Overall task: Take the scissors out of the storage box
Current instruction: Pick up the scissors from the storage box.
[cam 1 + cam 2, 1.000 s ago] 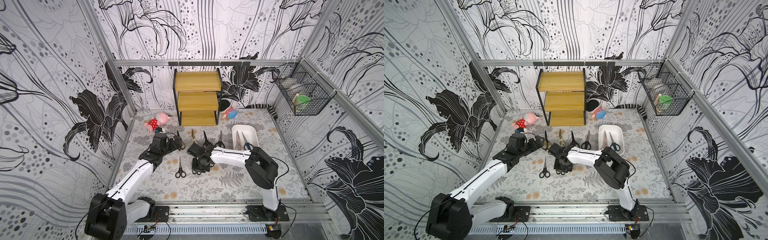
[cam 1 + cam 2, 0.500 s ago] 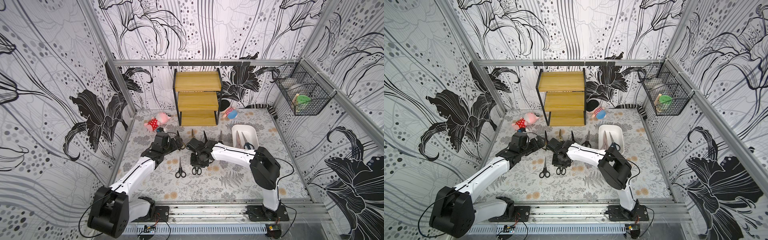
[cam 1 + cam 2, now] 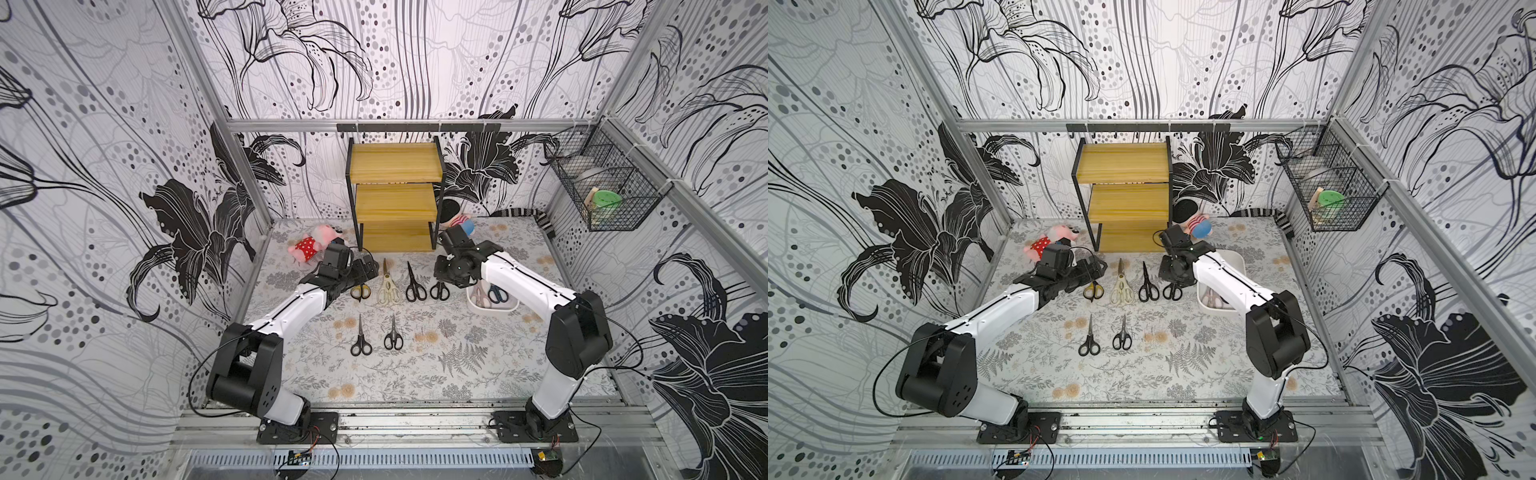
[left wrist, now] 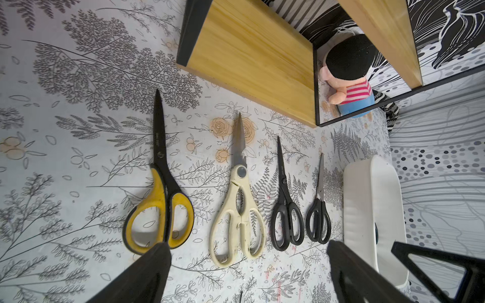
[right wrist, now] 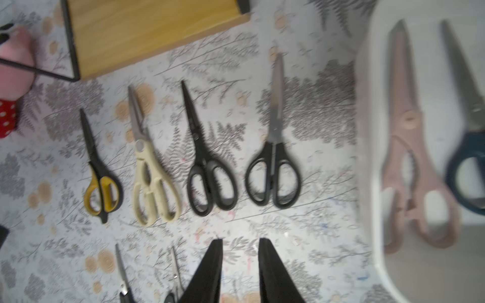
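Right pincer empty, pink scissors beside, in storage box

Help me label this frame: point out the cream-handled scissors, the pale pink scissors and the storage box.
cream-handled scissors [image 4: 241, 172]: left wrist view, on the pivot.
pale pink scissors [image 5: 409, 122]: right wrist view, on the pivot.
storage box [image 4: 372, 210]: left wrist view, on its outer side wall.

Glossy white plastic storage box, metal-bladed scissors, smooth wooden shelf, soft cloth doll.
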`<action>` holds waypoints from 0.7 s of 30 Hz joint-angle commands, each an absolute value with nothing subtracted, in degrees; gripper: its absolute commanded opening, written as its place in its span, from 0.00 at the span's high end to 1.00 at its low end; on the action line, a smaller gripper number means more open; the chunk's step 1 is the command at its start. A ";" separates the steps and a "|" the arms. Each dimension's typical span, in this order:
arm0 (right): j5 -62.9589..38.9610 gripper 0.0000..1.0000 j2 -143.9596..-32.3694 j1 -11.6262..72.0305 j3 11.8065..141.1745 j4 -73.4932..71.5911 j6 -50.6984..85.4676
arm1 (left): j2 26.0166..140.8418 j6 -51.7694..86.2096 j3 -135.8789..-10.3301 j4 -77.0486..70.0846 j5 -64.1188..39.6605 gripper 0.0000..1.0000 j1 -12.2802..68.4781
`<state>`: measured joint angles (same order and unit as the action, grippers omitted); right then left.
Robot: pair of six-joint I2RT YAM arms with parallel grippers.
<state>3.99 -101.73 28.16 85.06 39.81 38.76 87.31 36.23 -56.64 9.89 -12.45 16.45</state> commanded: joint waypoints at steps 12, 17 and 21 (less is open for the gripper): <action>6.23 0.78 -104.21 9.57 81.30 46.90 28.90 | 98.27 34.17 -64.01 7.07 -15.73 0.02 17.42; 5.27 0.77 -107.68 9.23 81.40 45.41 32.29 | 102.62 35.14 -67.68 6.93 -16.17 0.02 17.76; 5.93 0.74 -108.99 9.23 79.54 43.90 36.90 | 104.47 36.06 -69.51 6.77 -15.92 0.02 18.01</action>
<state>5.80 -107.92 9.02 81.06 44.21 33.17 103.74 35.38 -67.72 8.60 -15.44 17.61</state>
